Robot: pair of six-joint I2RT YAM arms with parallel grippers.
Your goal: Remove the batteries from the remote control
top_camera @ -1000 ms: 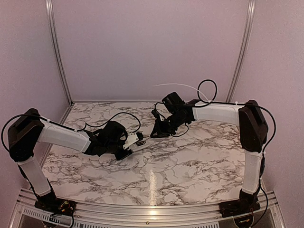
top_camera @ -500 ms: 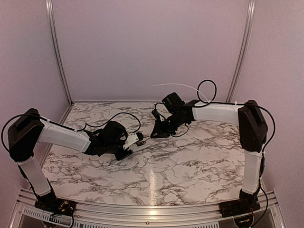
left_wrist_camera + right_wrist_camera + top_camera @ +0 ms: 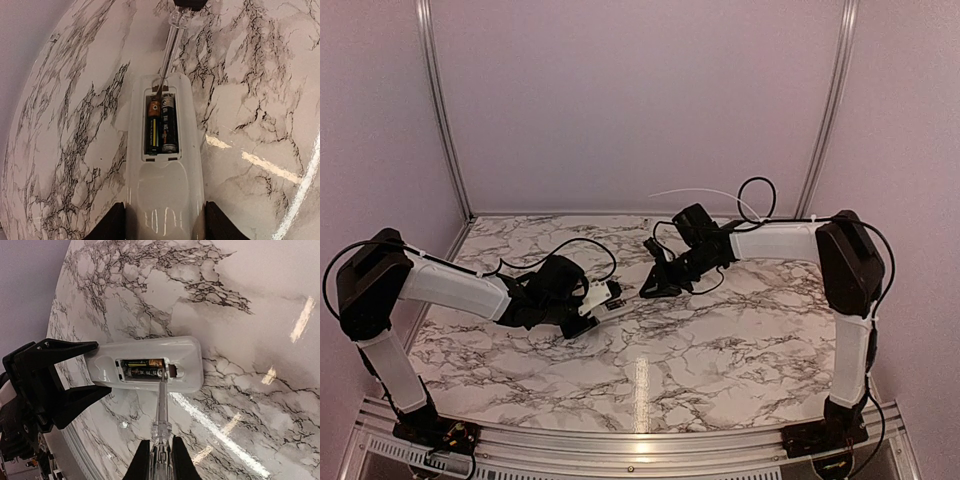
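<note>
Your left gripper [image 3: 165,224] clamps the remote control [image 3: 165,170], back up, both batteries [image 3: 161,125] seated in the recess. Your right gripper [image 3: 158,456] pinches a screwdriver [image 3: 160,407] (tip at their end). Lever one end up gently and avoid slipping.

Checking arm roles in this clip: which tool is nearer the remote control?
Left. The left tool grips the remote control by one end. The right tool is clear of it; only the tip of the screwdriver it holds reaches the batteries.
</note>
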